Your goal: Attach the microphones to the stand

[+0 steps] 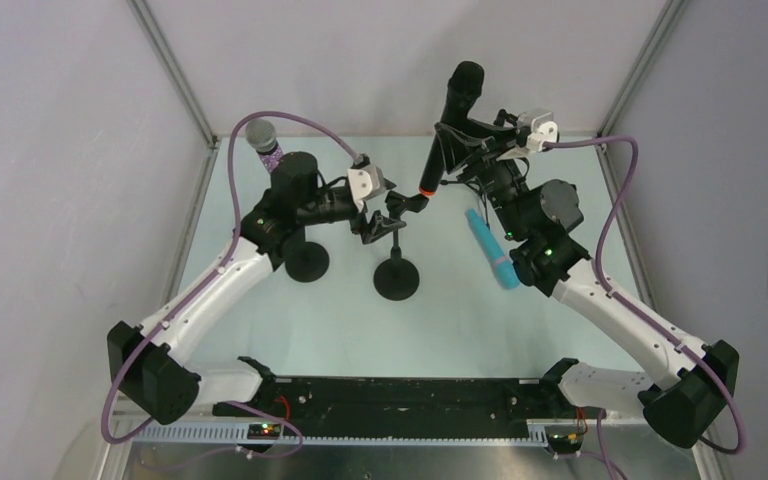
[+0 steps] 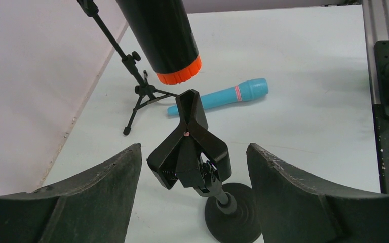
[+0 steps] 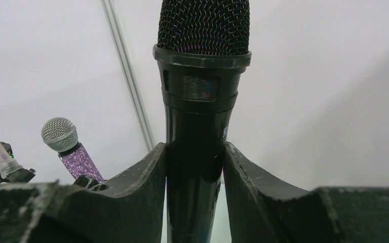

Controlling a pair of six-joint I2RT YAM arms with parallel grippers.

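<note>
My right gripper (image 1: 457, 150) (image 3: 194, 147) is shut on the black microphone (image 1: 457, 105) (image 3: 197, 101), held upright, mesh head up. Its orange end (image 1: 426, 189) (image 2: 180, 76) hangs just above and beyond the black clip (image 1: 392, 212) (image 2: 188, 147) of the round-based stand (image 1: 397, 280) (image 2: 233, 215). My left gripper (image 1: 378, 212) (image 2: 193, 149) is open with a finger on each side of that clip, not touching it. The teal microphone (image 1: 491, 250) (image 2: 218, 97) lies flat on the table. The purple glittery microphone (image 1: 263, 142) (image 3: 71, 149) stands upright behind my left arm.
A second round stand base (image 1: 307, 262) sits under my left arm, below the purple microphone. A small black tripod stand (image 2: 134, 76) stands at the back by the wall. The enclosure walls and metal corner posts (image 1: 175, 70) close in the table.
</note>
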